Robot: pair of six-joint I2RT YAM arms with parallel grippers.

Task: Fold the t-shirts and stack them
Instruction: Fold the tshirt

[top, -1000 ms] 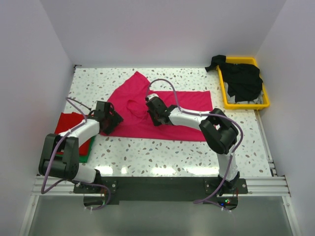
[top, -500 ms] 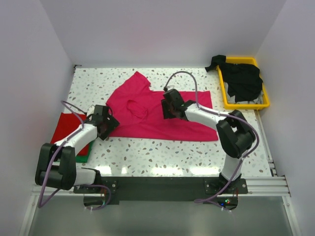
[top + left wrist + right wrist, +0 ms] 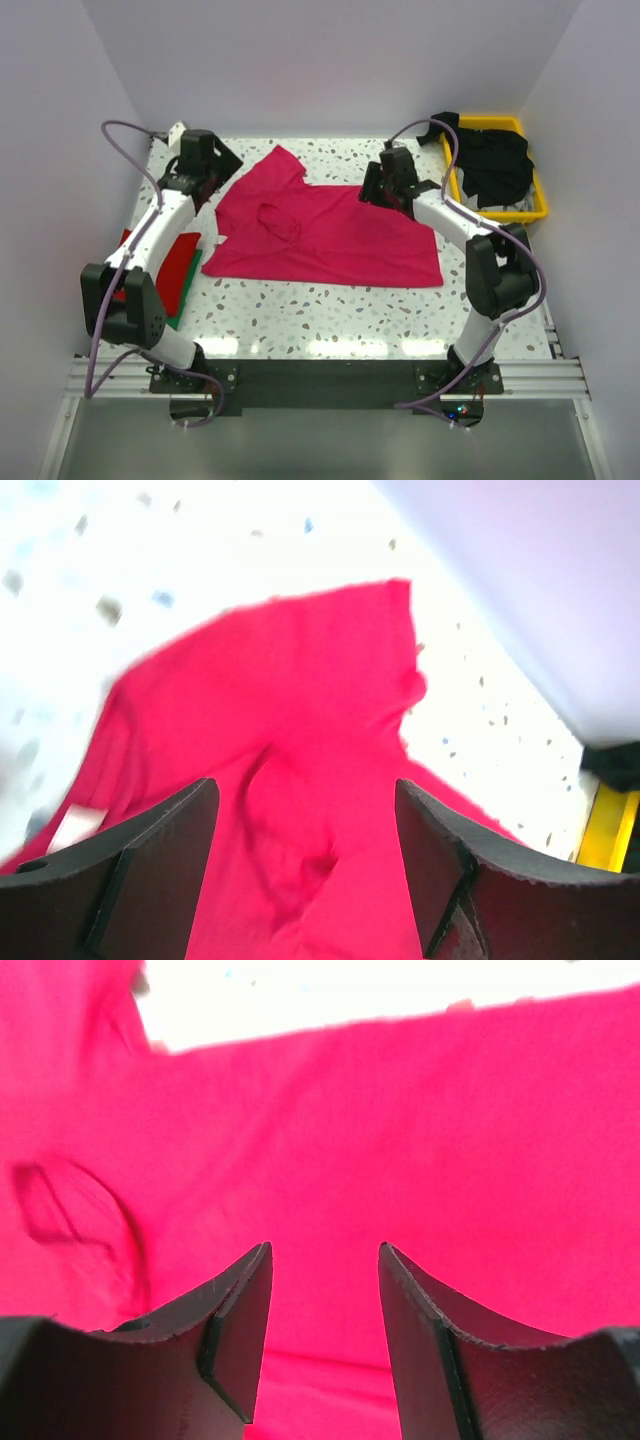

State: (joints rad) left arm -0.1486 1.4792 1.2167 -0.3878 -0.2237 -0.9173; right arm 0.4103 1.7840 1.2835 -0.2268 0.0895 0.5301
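**top external:** The pink t-shirt [image 3: 330,235] lies spread mid-frame on the table [image 3: 300,310], skewed, with one sleeve [image 3: 285,165] kicked toward the top and wrinkles around the collar [image 3: 275,215].
- The left gripper [image 3: 208,165] sits upper left, jaws wide and holding nothing. It is over bare table, just off the cloth edge.
- The right gripper [image 3: 378,188] is at the shirt's upper right edge, jaws apart and holding nothing.
- The red t-shirt [image 3: 165,265] is folded on the green t-shirt [image 3: 186,295] at the left. The pink shirt's lower left corner is just beside them; I can't tell if it touches.
- The black t-shirts [image 3: 495,160] are heaped in the yellow tray [image 3: 497,214], with one hanging over its top left corner.

Risks:
- Folding from this skew likely gives a crooked fold, and the collar wrinkles get pressed in.
- Dragging the shirt left could shove the finished stack.
- The right arm's cable loops near the hanging black cloth and could snag it.

**left wrist:** The left gripper [image 3: 300,800] has a wide gap and nothing between the fingers. The pink t-shirt [image 3: 280,680] fills the lower centre of the frame, and the view is blurry. Closing from this height probably grabs air, or bunches mid-cloth instead of an edge.

**right wrist:** The right gripper [image 3: 322,1260] is parted and empty. The pink t-shirt [image 3: 480,1140] fills the frame, with its hem against the table near the top. A pinch here lands inside the hem, so it may lift one layer only and slip.
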